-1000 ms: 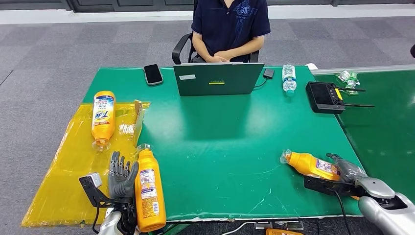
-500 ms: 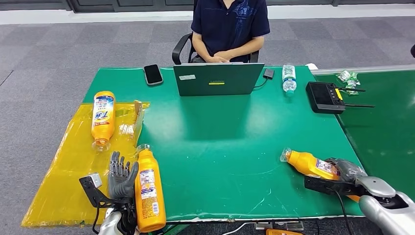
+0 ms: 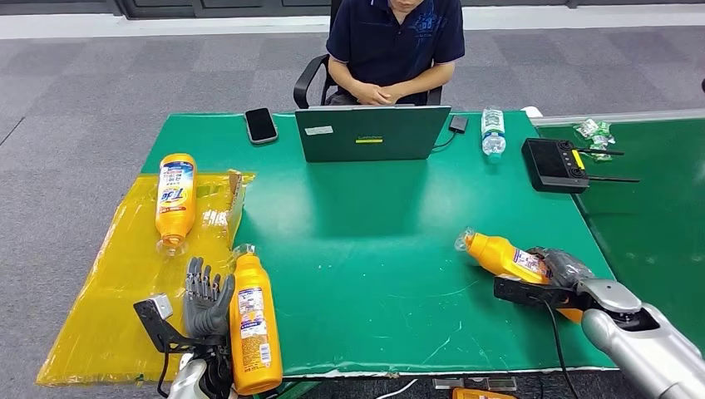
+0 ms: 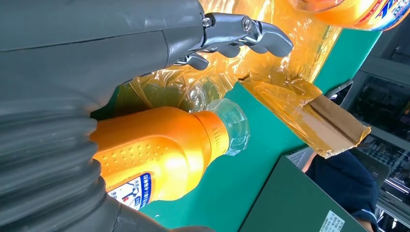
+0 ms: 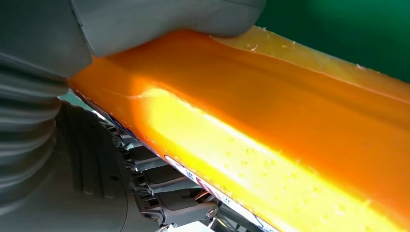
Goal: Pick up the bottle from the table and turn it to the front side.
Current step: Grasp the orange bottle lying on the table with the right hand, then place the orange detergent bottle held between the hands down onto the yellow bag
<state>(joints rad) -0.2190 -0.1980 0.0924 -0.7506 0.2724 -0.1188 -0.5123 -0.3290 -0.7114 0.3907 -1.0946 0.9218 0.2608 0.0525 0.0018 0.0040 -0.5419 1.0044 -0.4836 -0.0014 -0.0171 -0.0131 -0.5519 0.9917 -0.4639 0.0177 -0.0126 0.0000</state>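
My right hand (image 3: 569, 276) grips an orange detergent bottle (image 3: 509, 257) by its body near the table's right front, with the clear cap pointing left and away. In the right wrist view the orange bottle (image 5: 290, 145) lies pressed under the thumb (image 5: 169, 19). My left hand (image 3: 204, 298) stands with its fingers straight and apart at the front left edge, right beside a second orange bottle (image 3: 253, 322) lying with its back label up. In the left wrist view that bottle (image 4: 159, 150) lies along the palm, and the fingers (image 4: 241, 34) reach past it without closing.
A third orange bottle (image 3: 175, 199) lies on the yellow plastic sheet (image 3: 108, 291) next to a cardboard piece (image 3: 235, 204). At the far side are a phone (image 3: 260, 125), a laptop (image 3: 370, 133), a water bottle (image 3: 492, 133), a controller (image 3: 553, 164) and a seated person (image 3: 391, 50).
My right hand has carried its bottle to the left and farther from the front edge. The left hand and its bottle have not moved.
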